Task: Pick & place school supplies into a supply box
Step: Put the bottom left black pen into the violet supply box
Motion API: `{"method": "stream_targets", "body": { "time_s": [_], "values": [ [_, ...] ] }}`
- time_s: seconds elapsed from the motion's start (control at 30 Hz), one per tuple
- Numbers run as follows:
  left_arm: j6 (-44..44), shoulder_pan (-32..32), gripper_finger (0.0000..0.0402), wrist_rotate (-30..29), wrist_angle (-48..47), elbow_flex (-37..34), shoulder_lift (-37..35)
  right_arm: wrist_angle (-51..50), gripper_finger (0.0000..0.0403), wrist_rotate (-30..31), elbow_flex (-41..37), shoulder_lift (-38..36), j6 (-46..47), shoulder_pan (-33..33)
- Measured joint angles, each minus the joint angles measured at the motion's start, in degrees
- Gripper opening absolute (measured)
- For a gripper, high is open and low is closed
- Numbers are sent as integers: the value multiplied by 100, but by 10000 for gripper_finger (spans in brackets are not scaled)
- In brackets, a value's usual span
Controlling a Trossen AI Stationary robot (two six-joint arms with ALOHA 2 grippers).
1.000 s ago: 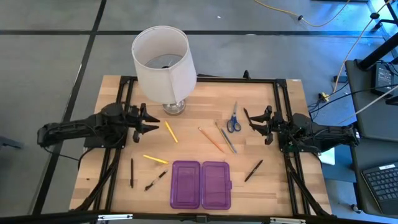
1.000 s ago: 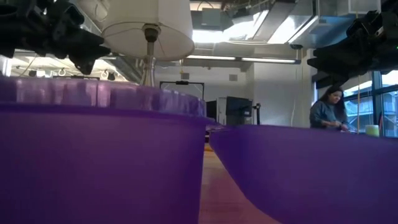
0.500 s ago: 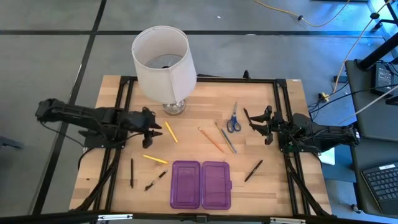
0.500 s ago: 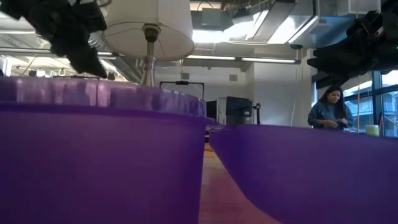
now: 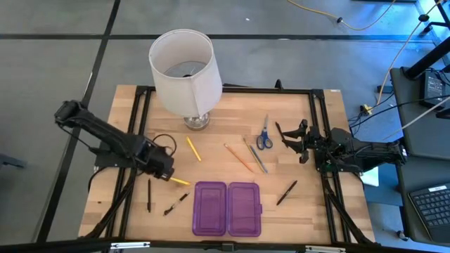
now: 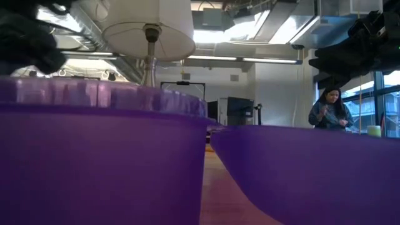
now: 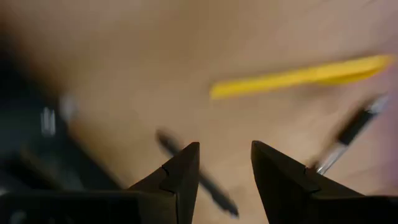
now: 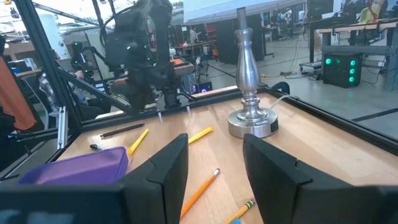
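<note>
The left gripper (image 5: 167, 171) points down over the near-left table (image 5: 330, 211), fingers (image 7: 180, 177) parted, empty, just above a yellow pencil (image 5: 176, 180). A dark pen (image 5: 148, 195) and a second pen (image 5: 176, 203) lie nearer the front edge. The purple supply box (image 5: 227, 208) lies open at the near centre edge. The right gripper (image 5: 290, 142) waits at the right side, fingers apart, beside the blue-handled scissors (image 5: 264, 133). Bare wood separates the pencils from the lamp (image 5: 184, 72).

Wooden table (image 5: 225, 116), lamp (image 5: 184, 70), scissors (image 5: 264, 135), pencils (image 5: 193, 148), pens (image 5: 286, 192), purple supply box (image 5: 227, 208)
</note>
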Motion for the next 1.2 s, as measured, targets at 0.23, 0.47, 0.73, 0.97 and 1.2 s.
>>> {"method": "stream_targets", "body": {
  "time_s": [0.23, 0.47, 0.73, 0.97, 1.2],
  "values": [
    [-2354, -848, 138, 10, 68, 0, 142, 0, 158, 0, 0, 0, -112, 0],
    [-3803, -1457, 138, 29, 653, 0, 289, -29, 158, -191, -2, 2, 95, 0],
    [-3803, -1801, 138, 44, 1625, 0, 1142, -63, 158, -394, -2, 2, -122, 0],
    [-3889, -1975, 138, 756, 2310, 0, 1745, -69, 158, -401, -2, 39, -139, 0],
    [-3942, -2182, 138, 909, 1787, 139, 1844, -70, 158, -401, -2, 41, -141, 0]
  ]
}}
